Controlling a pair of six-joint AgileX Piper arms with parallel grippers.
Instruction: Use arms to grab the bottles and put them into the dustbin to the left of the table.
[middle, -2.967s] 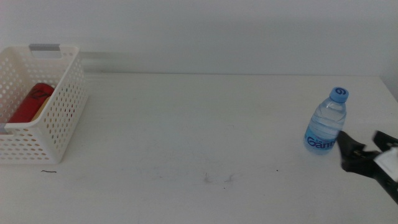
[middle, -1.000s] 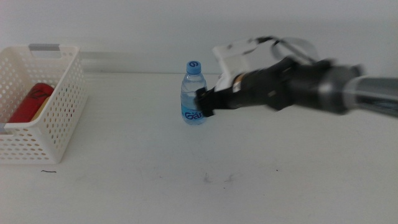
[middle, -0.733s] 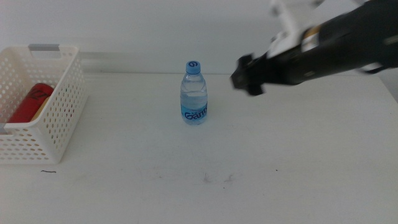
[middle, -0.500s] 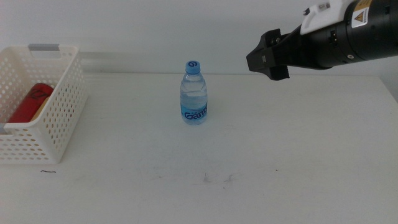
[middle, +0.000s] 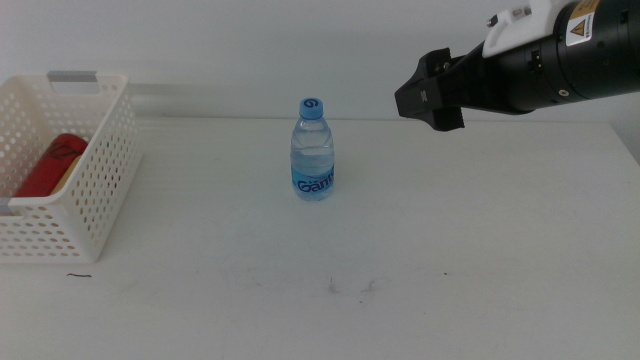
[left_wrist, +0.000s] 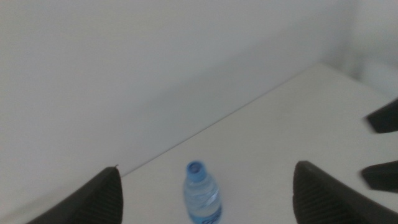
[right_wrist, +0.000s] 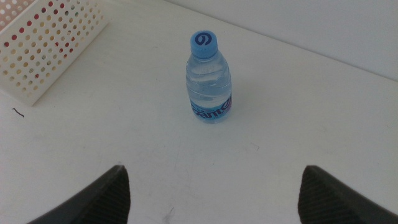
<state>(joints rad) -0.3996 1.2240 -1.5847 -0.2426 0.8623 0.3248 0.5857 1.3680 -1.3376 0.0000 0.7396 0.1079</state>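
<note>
The small clear water bottle (middle: 313, 150) with a blue cap stands upright on the white table (middle: 400, 250), left of centre, and nothing holds it. My right gripper (middle: 415, 98) hangs in the air up and to the right of it, open and empty. The right wrist view shows the bottle (right_wrist: 209, 78) ahead of the open right gripper (right_wrist: 214, 168). The left arm is out of the middle view. The left gripper (left_wrist: 207, 169) is open, with the bottle (left_wrist: 202, 198) far beyond it. The slim red can (middle: 45, 165) lies in the white dustbin (middle: 100, 180) at the left.
A yellowish shape (middle: 68, 172) lies beside the red can in the dustbin. The dustbin corner (right_wrist: 43, 43) shows in the right wrist view. Small dark scuff marks (middle: 350, 288) dot the table's front. The right arm's jaws also show in the left wrist view (left_wrist: 382, 149).
My right gripper carried the water bottle from the table's right side to left of centre, let it go, then rose up and back to the right. It has hardly moved in the last half second.
</note>
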